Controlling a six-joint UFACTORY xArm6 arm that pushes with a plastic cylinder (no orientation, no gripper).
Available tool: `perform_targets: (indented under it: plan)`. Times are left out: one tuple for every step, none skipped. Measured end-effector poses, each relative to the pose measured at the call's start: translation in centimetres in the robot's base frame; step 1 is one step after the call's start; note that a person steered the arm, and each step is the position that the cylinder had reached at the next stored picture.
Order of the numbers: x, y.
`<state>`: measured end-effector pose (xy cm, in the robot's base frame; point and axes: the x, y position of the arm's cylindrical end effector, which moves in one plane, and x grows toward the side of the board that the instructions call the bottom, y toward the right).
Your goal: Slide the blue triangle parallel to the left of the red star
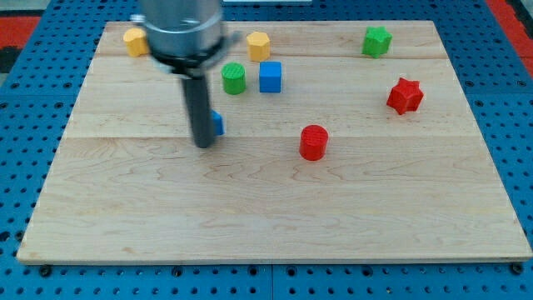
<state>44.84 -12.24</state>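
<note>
Camera view: my tip (202,143), the end effector's only working part, is a plain rod with nothing to open or close, so it grips nothing. It stands on the bench (250,217) left of centre, pressed against or just beside the blue triangle (216,124). The rod hides most of that block; only a sliver shows on the rod's right side, so actual contact cannot be confirmed.

That placement makes sense for the task. The red star (405,96) sits well apart toward the view's right, so the tip on the triangle's left side looks set to push it rightward.

The red cylinder (313,142) lies between the triangle and the star, slightly lower, and may obstruct a straight push. Above the triangle are a green cylinder (234,78) and a blue cube (270,77). Two yellow blocks (135,40) (258,44) and a green block (376,40) line the top edge, out of the way.
</note>
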Motion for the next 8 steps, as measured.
perform_targets:
  plan:
    - [0.4,-3.8]
    - [4.6,3.5]
    - [2.3,8.9]
    - [-0.3,9.8]
    - [-2.1,3.2]
    - [-2.1,-2.6]
    - [-3.1,-3.0]
    - [-4.8,-2.3]
